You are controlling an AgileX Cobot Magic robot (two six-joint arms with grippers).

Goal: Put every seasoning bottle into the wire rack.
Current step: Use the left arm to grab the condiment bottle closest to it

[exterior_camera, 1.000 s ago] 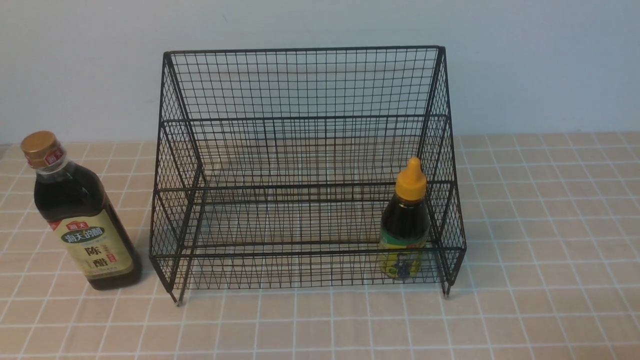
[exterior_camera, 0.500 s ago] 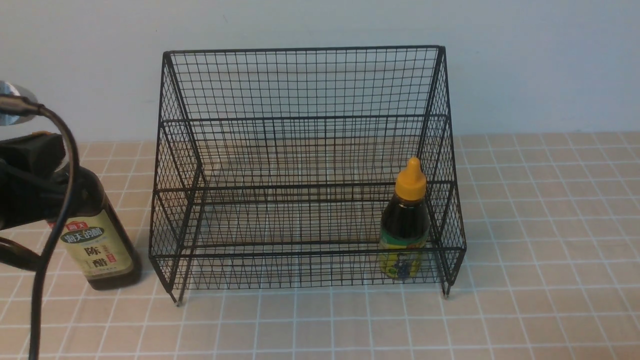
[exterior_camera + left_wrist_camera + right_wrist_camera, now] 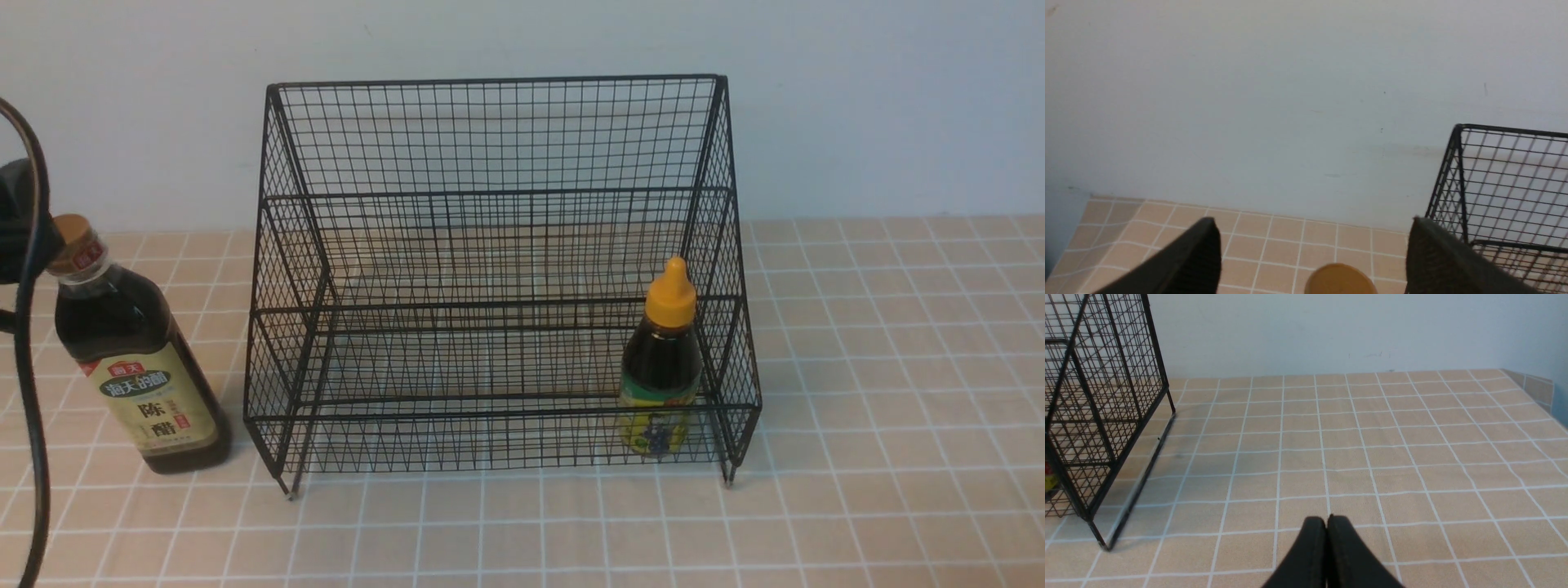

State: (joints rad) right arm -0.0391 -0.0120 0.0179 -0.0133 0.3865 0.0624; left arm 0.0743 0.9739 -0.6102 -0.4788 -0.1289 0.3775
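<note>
Black L gripper point(image 3: 1311, 222): fingers are spread wide, nothing is held. The gold cap point(image 3: 1340, 279) of the tall bottle point(image 3: 139, 359) is framed btwn the two fingers, untouched, a little toward the rack-side finger. In the front view the L arm point(image 3: 16, 220) is seen as a dark bulk at the frame edge, at cap height, overlapping the cap's outer side. A cable point(image 3: 28, 392) hangs down beside the bottle.

Key relation: the tall bottle is upright, long axis vertical, straight ahead of the open gripper. A closing on the neck, or lower on the body, is judged to be the next need. The bottle stands on the desk point(image 3: 898, 367), outside the rack point(image 3: 490, 139), just beside its L side wall; contact w/ the mesh can't be told. The L arm is clearly the nearer one.

In the way: the rack's L side mesh and the low front rail. The bottle would prob. have to be lifted over one of them and kept vertical. The short bottle point(image 3: 661, 367) is already set upright in the lower tier, at the far R end, so no clash w/ it is expected.

R gripper point(image 3: 1327, 518): fingers are pressed together, empty, low over bare desk off the rack's R side, well apart from the tall bottle. The task is judged approx. half done.
</note>
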